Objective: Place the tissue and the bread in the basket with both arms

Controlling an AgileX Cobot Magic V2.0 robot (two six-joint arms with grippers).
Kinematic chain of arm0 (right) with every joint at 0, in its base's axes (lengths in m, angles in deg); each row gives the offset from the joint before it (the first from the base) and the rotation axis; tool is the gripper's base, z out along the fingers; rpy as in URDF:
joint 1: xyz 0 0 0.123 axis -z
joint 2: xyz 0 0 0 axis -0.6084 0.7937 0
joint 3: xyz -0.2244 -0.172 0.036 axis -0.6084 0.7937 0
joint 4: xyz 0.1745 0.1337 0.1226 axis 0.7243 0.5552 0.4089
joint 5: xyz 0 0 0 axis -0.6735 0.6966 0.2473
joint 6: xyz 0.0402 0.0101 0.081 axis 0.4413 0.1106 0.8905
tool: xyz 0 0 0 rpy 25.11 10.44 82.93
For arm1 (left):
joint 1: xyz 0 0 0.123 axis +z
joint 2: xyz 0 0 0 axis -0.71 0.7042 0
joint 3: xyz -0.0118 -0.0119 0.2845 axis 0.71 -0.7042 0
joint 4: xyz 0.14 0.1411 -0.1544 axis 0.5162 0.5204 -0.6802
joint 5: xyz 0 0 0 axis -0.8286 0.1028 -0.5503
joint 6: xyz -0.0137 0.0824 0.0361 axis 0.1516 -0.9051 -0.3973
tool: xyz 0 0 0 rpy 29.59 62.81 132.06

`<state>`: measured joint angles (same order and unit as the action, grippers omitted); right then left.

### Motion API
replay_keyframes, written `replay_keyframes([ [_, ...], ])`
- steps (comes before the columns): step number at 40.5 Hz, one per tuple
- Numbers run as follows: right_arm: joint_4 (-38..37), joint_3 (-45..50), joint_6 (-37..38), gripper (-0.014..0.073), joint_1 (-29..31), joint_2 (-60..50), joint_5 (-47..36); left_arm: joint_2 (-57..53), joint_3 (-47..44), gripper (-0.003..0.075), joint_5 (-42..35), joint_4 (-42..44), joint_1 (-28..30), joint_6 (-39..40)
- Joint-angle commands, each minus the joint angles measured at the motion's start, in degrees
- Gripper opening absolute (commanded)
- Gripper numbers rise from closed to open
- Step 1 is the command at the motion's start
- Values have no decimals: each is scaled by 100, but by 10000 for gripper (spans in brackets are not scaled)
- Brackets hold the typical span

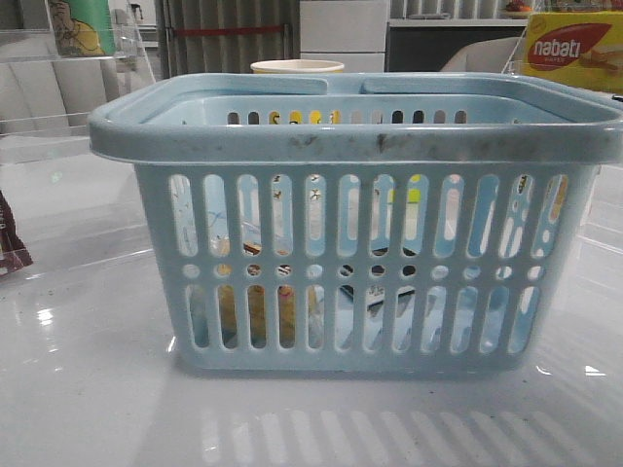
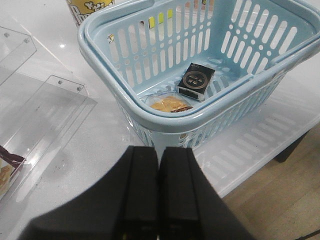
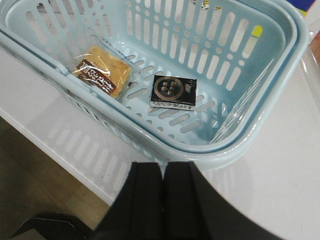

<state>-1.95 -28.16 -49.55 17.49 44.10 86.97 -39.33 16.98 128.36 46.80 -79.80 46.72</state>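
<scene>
Shut right hand (image 3: 163, 200) outside basket

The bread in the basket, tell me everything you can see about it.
The bread is a golden-yellow, roughly square piece sealed in a clear, crinkly plastic wrapper with a dark brown label band across it. It lies flat on the slotted floor of the pale blue basket, near one end, close against a side wall. The dark tissue pack lies beside it, apart from it. Neither gripper holds it; both sit outside the basket, jaws shut. From the front it shows only as yellow behind the slots.
</scene>
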Motion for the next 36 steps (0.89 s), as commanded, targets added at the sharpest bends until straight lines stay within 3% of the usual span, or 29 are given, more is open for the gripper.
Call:
replay_keyframes([
  [1, 33, -156, -69, 48, -8, -23, -375, -78, 135, 93, -401, -38, 103, 52],
  [7, 33, -156, -69, 48, -8, -23, -375, -399, -5, 93, -605, -21, 873, 28],
  [18, 33, -156, -69, 48, -8, -23, -375, -1765, -2049, 93, -3156, -21, 2432, 28],
  [28, 33, -156, -69, 48, -8, -23, -375, -3257, -3869, 93, -4421, -45, 3106, 28],
  [36, 33, -156, -69, 48, -8, -23, -375, -3928, -4639, 93, -4940, -80, 3433, 28],
])
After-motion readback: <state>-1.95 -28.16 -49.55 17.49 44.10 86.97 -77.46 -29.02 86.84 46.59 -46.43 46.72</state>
